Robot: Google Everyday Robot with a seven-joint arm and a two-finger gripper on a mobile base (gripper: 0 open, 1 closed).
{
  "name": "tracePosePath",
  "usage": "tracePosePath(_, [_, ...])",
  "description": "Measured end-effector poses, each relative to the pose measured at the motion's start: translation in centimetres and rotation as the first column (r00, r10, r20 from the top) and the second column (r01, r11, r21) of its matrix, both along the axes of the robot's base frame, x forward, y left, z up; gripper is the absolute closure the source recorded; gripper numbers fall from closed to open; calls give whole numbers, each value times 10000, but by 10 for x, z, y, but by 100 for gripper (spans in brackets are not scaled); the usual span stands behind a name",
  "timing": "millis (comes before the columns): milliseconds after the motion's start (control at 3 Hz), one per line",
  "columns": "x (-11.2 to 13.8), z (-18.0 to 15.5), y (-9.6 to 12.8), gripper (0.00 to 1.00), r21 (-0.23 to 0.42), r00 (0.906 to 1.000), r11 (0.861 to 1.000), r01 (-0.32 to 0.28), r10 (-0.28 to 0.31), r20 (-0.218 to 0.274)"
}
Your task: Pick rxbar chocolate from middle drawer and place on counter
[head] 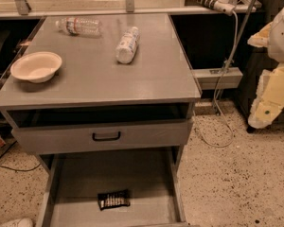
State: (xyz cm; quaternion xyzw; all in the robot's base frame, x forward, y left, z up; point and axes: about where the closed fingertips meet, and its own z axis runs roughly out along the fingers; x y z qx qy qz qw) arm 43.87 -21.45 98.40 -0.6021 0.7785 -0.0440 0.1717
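Note:
The rxbar chocolate [113, 199], a small flat black wrapper with white lettering, lies on the floor of the open middle drawer [109, 174], near its front and midway between its sides. The drawer is pulled out at the bottom of the view. The grey counter [104, 70] is the cabinet's top, above it. My gripper [270, 103] shows as white and cream parts at the right edge. It hangs beside the cabinet, well right of and above the drawer, and touches nothing.
On the counter lie a clear water bottle [79, 26], a white-labelled bottle [127, 45] and a cream bowl [36, 66]. A drawer front with a black handle [106, 136] sits above the middle drawer. A cable [225, 93] hangs at the right over speckled floor.

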Motion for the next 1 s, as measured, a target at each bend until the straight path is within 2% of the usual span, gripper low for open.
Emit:
tracePosePath(333, [0, 0, 0, 0, 0, 10000, 10000, 0, 0, 0])
tracePosePath(667, [-12, -14, 15, 0, 112, 10000, 9999, -20, 20, -76])
tracePosePath(1000, [-32, -46, 42, 0, 362, 9984, 9991, -242, 260, -499])
